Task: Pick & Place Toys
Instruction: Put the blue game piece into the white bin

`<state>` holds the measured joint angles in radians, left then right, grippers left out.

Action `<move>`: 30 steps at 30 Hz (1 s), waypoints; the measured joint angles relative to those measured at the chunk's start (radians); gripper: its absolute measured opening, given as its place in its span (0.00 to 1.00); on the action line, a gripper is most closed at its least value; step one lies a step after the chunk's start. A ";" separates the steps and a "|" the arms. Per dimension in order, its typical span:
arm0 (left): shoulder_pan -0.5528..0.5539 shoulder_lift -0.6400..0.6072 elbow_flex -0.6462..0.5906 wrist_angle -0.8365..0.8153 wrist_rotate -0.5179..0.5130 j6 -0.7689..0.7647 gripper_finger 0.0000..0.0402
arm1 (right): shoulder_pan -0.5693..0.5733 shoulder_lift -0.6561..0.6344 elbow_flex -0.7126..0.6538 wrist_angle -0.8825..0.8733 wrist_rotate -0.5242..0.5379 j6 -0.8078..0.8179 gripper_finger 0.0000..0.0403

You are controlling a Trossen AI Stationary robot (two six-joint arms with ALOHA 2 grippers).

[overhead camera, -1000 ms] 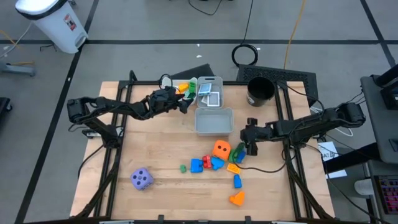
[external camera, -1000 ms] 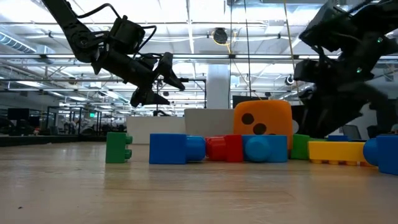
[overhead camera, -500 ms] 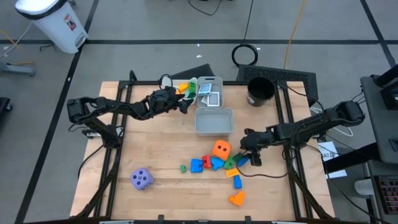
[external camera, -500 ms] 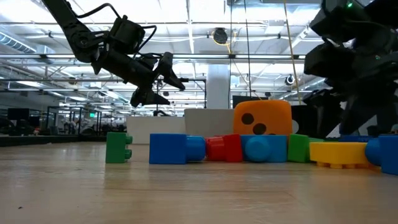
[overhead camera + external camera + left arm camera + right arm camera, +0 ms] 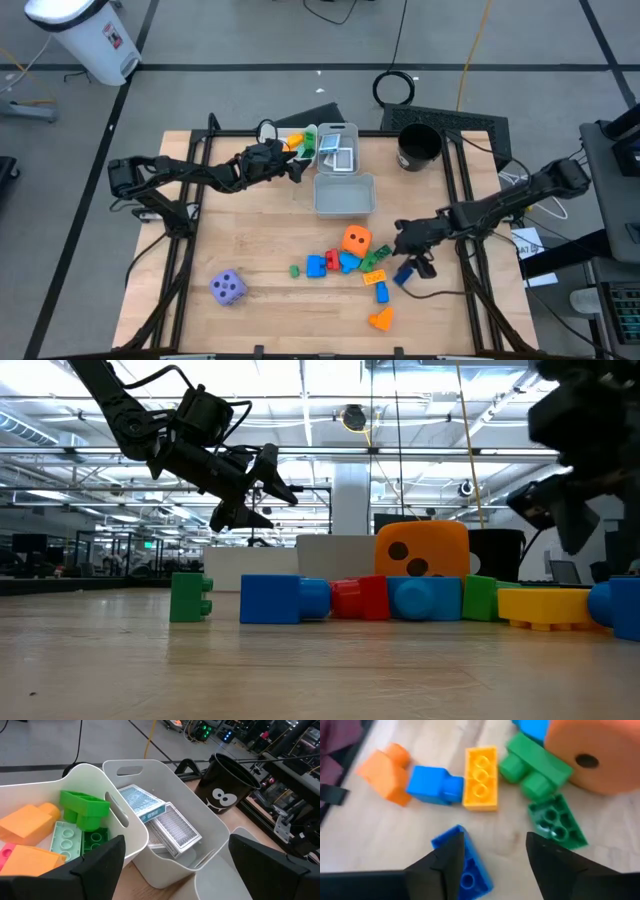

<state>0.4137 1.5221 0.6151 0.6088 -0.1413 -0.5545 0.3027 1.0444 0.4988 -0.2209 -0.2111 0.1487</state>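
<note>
right gripper point(image 5: 408, 268) | jaws parted, holding nothing | blue block point(image 5: 465, 870) touching one finger

light wood table point(image 5: 250, 240), purple die point(image 5: 228, 288) off alone near the front, orange die point(image 5: 355, 240) in a block cluster, grey bin point(image 5: 344, 196), black cup point(image 5: 418, 148) at back

Two dice, one orange die point(image 5: 356, 240) and one purple die point(image 5: 228, 288), three bins point(image 5: 344, 196), one black cup point(image 5: 418, 147), two robot arms.
</note>
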 joint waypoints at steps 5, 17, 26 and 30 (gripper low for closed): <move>0.000 0.000 0.000 0.000 0.000 0.000 0.90 | 0.071 -0.008 0.000 -0.005 0.002 -0.002 0.44; -0.004 0.000 0.000 -0.003 0.000 0.000 0.90 | 0.211 0.142 0.000 -0.023 0.151 -0.012 0.45; -0.004 0.000 0.000 -0.004 0.000 0.000 0.90 | 0.209 0.223 0.002 -0.011 0.260 -0.011 0.45; -0.003 0.000 0.000 -0.004 -0.009 0.000 0.90 | 0.209 0.225 0.001 0.018 0.260 -0.011 0.42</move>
<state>0.4103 1.5220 0.6151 0.6048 -0.1499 -0.5546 0.5114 1.2692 0.4995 -0.2028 0.0489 0.1374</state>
